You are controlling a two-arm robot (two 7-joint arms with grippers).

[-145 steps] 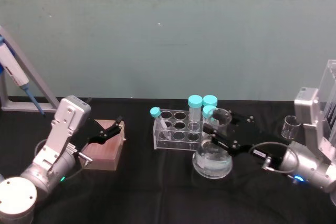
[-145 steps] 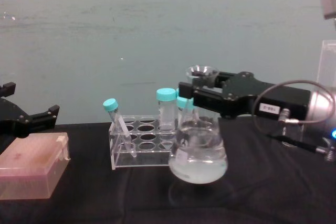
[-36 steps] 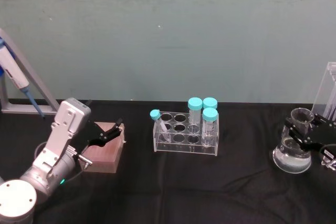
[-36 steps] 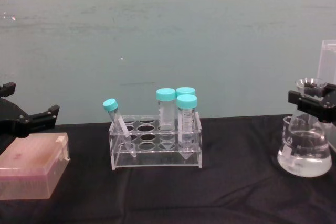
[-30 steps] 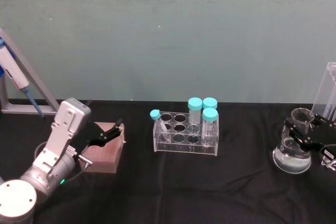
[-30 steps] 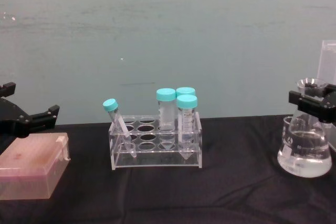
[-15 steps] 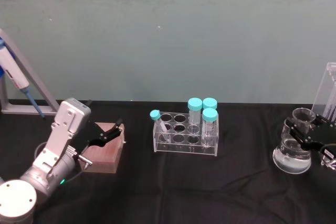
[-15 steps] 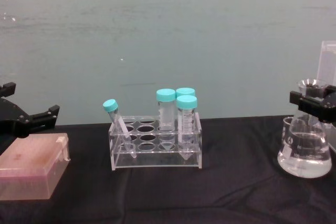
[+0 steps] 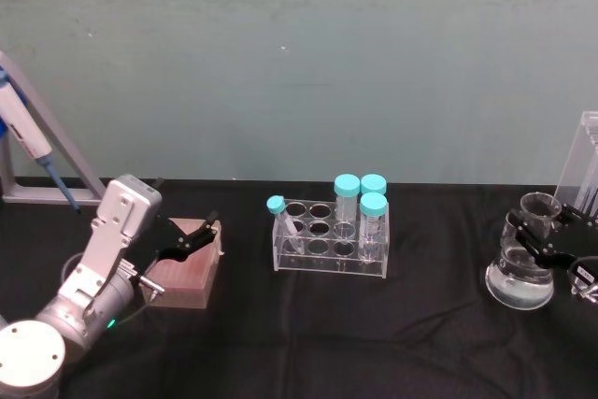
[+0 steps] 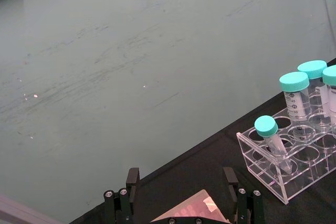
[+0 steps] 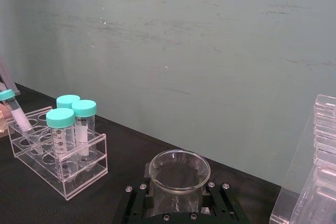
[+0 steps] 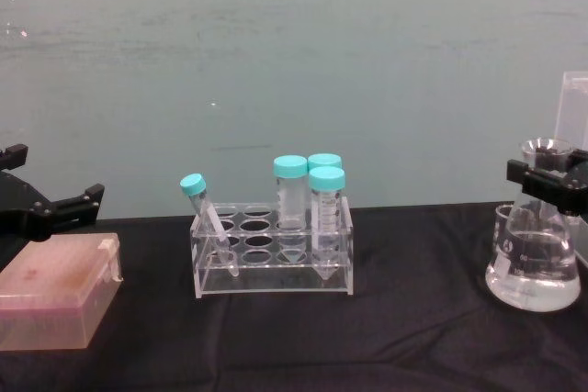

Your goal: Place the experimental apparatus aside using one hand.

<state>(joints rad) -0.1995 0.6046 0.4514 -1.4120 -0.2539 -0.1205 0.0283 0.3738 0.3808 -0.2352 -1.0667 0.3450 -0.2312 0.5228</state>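
Teal wall behind, black-cloth table (image 9: 420,343). At its far right stands the clear glass conical flask (image 9: 519,273) of clear liquid, upright, beside the tall acrylic pipette stand (image 9: 584,170). A clear tube rack (image 9: 327,248) holds teal-capped tubes mid-table. The black right gripper (image 9: 540,235) clasps the flask's neck. The left gripper (image 9: 192,235), fingers spread, hovers over a pinkish box (image 9: 187,273).

My left arm (image 9: 98,259) is built of silver-grey segments with a boxy wrist block, a round cap at the near joint and a small green light. Its left hand (image 9: 192,235) is matt black with two slim fingers. My right hand (image 9: 540,242) is black too, its frame dotted with small silver screws.
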